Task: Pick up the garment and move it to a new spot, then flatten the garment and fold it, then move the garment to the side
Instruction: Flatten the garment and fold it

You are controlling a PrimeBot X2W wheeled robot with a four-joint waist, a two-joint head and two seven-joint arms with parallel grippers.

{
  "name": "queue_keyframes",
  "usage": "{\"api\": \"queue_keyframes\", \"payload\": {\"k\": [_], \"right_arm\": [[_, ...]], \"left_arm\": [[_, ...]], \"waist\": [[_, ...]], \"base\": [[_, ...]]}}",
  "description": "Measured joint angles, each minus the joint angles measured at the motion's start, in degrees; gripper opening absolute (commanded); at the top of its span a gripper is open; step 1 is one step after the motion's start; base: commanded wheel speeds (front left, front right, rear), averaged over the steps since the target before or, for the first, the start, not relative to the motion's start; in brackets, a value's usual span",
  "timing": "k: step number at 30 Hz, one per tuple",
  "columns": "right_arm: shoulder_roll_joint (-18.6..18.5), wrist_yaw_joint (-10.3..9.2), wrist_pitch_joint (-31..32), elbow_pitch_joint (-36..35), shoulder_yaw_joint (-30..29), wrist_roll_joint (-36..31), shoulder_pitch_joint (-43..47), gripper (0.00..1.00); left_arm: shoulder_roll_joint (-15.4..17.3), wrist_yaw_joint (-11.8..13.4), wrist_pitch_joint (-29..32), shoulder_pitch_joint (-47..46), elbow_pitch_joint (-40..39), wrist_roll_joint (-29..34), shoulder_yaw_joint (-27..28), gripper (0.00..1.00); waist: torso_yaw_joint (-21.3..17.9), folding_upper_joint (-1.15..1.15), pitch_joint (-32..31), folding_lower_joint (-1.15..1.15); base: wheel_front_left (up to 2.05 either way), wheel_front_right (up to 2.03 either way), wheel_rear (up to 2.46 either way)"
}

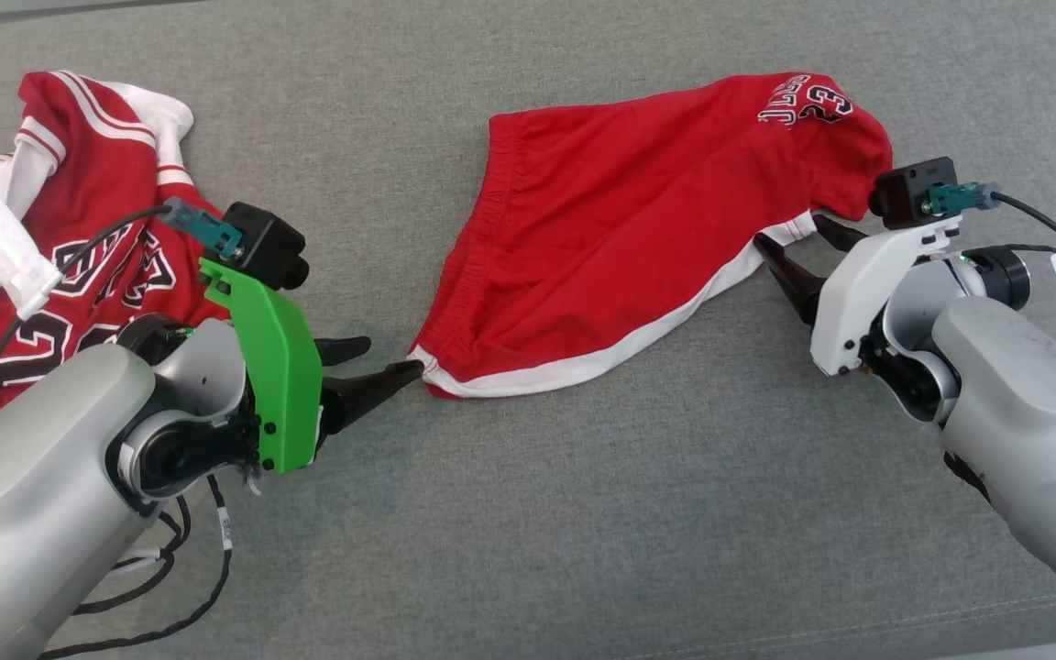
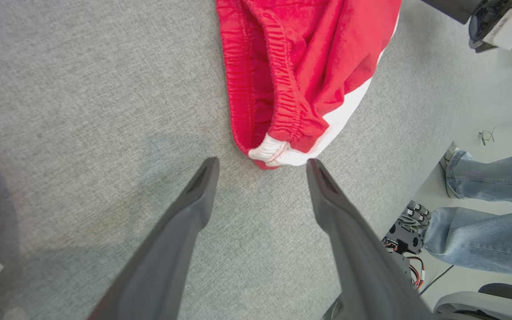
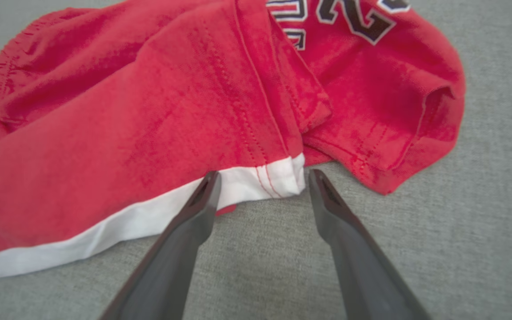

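Note:
The garment, red shorts with a white side stripe and a "23" print, lies rumpled on the grey fabric surface. My left gripper is open at the shorts' lower left corner. In the left wrist view the waistband corner of the shorts sits just beyond the open left gripper. At the right hem my right gripper is also open. The right wrist view has the white hem corner of the shorts lying between the fingers of the right gripper, ungripped.
A second red and white jersey lies crumpled at the far left behind my left arm. A person's legs in jeans stand past the surface's edge, beside cables and a chair.

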Motion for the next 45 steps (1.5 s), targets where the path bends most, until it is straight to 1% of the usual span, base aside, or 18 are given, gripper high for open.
{"api": "queue_keyframes", "payload": {"k": [6, 8, 10, 14, 17, 20, 22, 23, 24, 25, 26, 27, 28, 32, 37, 40, 45], "right_arm": [[-0.47, 0.00, -2.01, 0.48, 5.54, 3.54, -1.37, 1.00], [-0.59, 0.01, -2.52, 0.68, 7.12, 4.55, -1.65, 0.98], [-0.73, 0.01, -3.09, 0.96, 8.62, 5.86, -2.14, 1.00], [-0.73, 0.00, -4.10, 1.67, 11.27, 7.71, -3.07, 0.99], [-0.49, 0.01, -4.72, 1.99, 13.07, 9.02, -4.31, 0.96], [0.02, 0.01, -5.39, 2.29, 14.89, 10.02, -5.39, 0.81], [0.31, 0.00, -5.56, 2.59, 15.96, 10.69, -5.88, 0.69], [0.45, 0.01, -5.79, 2.75, 16.60, 11.07, -6.08, 0.56], [0.62, 0.01, -5.98, 2.90, 17.19, 11.59, -6.20, 0.48], [0.70, 0.01, -6.05, 2.97, 17.60, 12.02, -6.28, 0.44], [0.79, 0.00, -6.25, 3.05, 18.18, 12.51, -6.38, 0.36], [0.78, 0.00, -6.56, 3.13, 18.76, 12.93, -6.43, 0.22], [0.74, 0.00, -6.90, 3.23, 19.27, 13.27, -6.45, 0.00], [0.24, 0.01, -8.86, 3.15, 20.86, 14.75, -6.46, 0.00], [-1.54, 0.00, -12.79, 1.40, 21.50, 18.29, -5.27, 0.00], [-3.11, 0.01, -15.02, -1.23, 20.47, 21.56, -3.28, 0.00], [-7.04, 0.00, -16.94, -8.66, 17.62, 25.51, 0.55, 0.00]], "left_arm": [[1.11, 0.00, -0.93, -1.52, 0.21, -2.32, -2.63, 1.00], [1.52, 0.00, -0.86, -1.74, -0.64, -3.09, -3.71, 1.00], [1.69, 0.00, -1.53, -1.97, -1.79, -3.50, -4.60, 1.00], [2.22, 0.00, -3.63, -3.92, -1.78, -0.27, -8.44, 1.00], [1.38, 0.00, -4.94, -4.31, -0.87, -0.20, -10.51, 1.00], [0.53, 0.00, -6.51, -5.63, -0.15, 0.36, -11.78, 1.00], [0.27, 0.00, -7.84, -6.26, 0.74, 1.03, -12.39, 1.00], [0.13, 0.00, -8.18, -6.30, 1.18, 0.99, -12.68, 1.00], [-0.08, 0.00, -8.17, -6.30, 1.63, 0.55, -12.94, 1.00], [-0.21, 0.00, -8.17, -6.29, 1.89, 0.13, -13.07, 0.95], [-0.29, 0.00, -8.15, -6.29, 2.10, -0.30, -13.19, 0.45], [-0.31, 0.00, -7.98, -6.29, 2.23, -0.71, -13.32, 0.00], [-0.30, 0.00, -7.71, -6.27, 2.26, -0.85, -13.45, 0.00], [0.05, 0.00, -7.61, -6.13, 2.11, -1.64, -13.68, 0.00], [0.92, 0.00, -9.62, -5.22, 1.10, -3.36, -13.74, 0.00], [1.64, 0.00, -12.26, -4.35, -0.15, -5.36, -13.73, 0.00], [4.26, 0.00, -18.64, -2.42, -3.45, -9.56, -11.41, 0.00]], "waist": [[-0.33, 0.00, -0.31, 0.00], [-0.41, 0.00, -0.52, 0.00], [-0.53, 0.00, -0.77, 0.00], [-0.90, 0.00, -0.62, 0.00], [-1.34, 0.00, -0.10, 0.00], [-2.04, 0.00, 0.42, 0.00], [-2.54, 0.00, 0.62, 0.00], [-2.81, 0.00, 0.69, 0.00], [-3.07, 0.00, 0.70, 0.00], [-3.24, 0.00, 0.68, 0.00], [-3.44, 0.00, 0.61, 0.00], [-3.57, 0.00, 0.46, 0.00], [-3.66, 0.00, 0.25, 0.00], [-3.76, 0.00, -0.81, 0.00], [-3.50, 0.00, -2.97, 0.00], [-3.22, 0.00, -4.74, 0.00], [-2.89, 0.00, -8.30, 0.00]], "base": [[0.00, 0.00, 0.00], [0.00, 0.00, 0.00], [0.00, 0.00, 0.00], [0.00, 0.00, 0.00], [0.00, 0.00, 0.00], [0.00, 0.00, 0.00], [0.00, 0.00, 0.00], [0.00, 0.00, 0.00], [0.00, 0.00, 0.00], [0.00, 0.00, 0.00], [0.00, 0.00, 0.00], [0.00, 0.00, 0.00], [0.00, 0.00, 0.00], [0.00, 0.00, 0.00], [0.00, 0.00, 0.00], [0.00, 0.00, 0.00], [0.00, 0.00, 0.00]]}}
